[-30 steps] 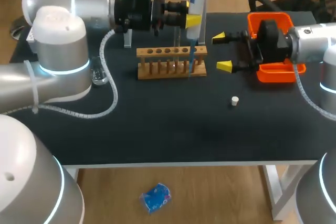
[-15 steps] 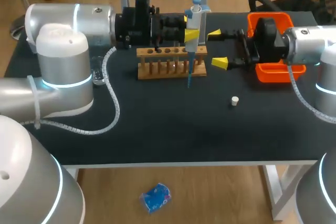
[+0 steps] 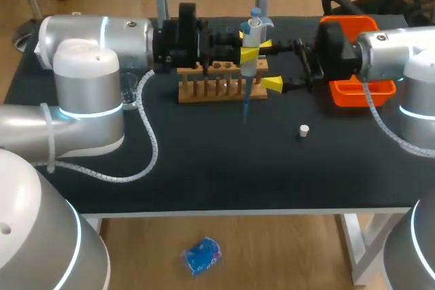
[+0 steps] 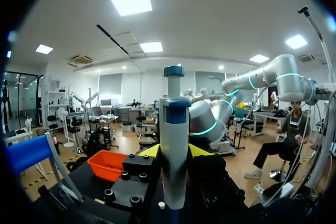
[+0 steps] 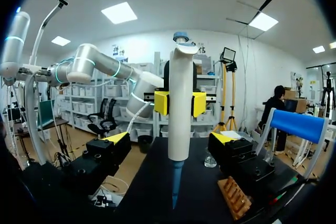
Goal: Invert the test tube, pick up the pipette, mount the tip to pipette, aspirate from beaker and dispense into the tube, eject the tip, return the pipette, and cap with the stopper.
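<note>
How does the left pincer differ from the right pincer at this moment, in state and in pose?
The left pincer is shut on the pipette; the right pincer is open and holds nothing. The left pincer's yellow tips sit close together against the pipette, while the right pincer's stand wide apart. Both have black fingers with yellow tips and face each other near the wooden rack.

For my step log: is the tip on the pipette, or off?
On: a blue tip sits at the lower end of the upright pipette.
</note>
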You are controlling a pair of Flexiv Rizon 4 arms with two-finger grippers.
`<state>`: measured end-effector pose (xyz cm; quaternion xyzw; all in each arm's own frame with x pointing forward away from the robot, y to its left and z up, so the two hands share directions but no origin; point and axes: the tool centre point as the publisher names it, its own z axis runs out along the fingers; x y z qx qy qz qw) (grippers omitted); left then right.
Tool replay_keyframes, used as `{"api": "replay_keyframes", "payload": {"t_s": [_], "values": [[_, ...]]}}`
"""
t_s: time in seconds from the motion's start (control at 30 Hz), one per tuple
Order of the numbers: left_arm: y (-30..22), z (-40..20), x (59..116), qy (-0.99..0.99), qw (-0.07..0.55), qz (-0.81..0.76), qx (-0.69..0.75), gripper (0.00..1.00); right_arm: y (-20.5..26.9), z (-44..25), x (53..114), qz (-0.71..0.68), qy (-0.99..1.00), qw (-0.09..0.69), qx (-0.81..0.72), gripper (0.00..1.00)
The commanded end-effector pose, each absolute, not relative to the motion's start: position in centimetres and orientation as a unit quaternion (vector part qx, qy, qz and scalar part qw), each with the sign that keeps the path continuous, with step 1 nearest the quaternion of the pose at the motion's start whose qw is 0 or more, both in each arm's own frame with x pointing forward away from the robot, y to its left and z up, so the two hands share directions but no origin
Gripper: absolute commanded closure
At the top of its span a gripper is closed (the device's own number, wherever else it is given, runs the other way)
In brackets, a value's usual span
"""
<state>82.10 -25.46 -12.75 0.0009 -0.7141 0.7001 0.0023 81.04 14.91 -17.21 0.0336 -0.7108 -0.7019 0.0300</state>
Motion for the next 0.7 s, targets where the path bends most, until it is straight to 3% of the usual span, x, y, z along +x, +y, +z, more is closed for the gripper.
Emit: {"api": "replay_keyframes", "payload": {"t_s": [0.03, 0.43, 0.47, 0.5, 0.6, 0.7], "values": [[-25.8, -12.9, 82.3, -0.713, 0.001, 0.701, 0.0, 1.0, 15.7, -17.6, 81.6, -0.706, -0.706, 0.033, 0.037, 0.0], [-26.4, -13.5, 82.1, -0.712, 0.004, 0.702, 0.004, 1.0, 16.5, -17.7, 82.0, -0.71, -0.702, 0.039, 0.04, 0.0], [-26.4, -13.5, 82.1, -0.711, 0.005, 0.703, 0.004, 1.0, 16.6, -17.7, 82.1, -0.71, -0.702, 0.039, 0.039, 0.24], [-26.5, -13.5, 82.1, -0.711, 0.005, 0.703, 0.005, 1.0, 16.7, -17.8, 82.1, -0.71, -0.702, 0.04, 0.039, 0.37], [-26.5, -13.8, 82.0, -0.711, 0.007, 0.703, 0.007, 1.0, 16.8, -17.9, 82.1, -0.709, -0.703, 0.042, 0.037, 0.34], [-26.5, -13.9, 81.9, -0.711, 0.008, 0.703, 0.008, 1.0, 16.8, -18.0, 82.1, -0.709, -0.703, 0.043, 0.036, 0.4]]}}
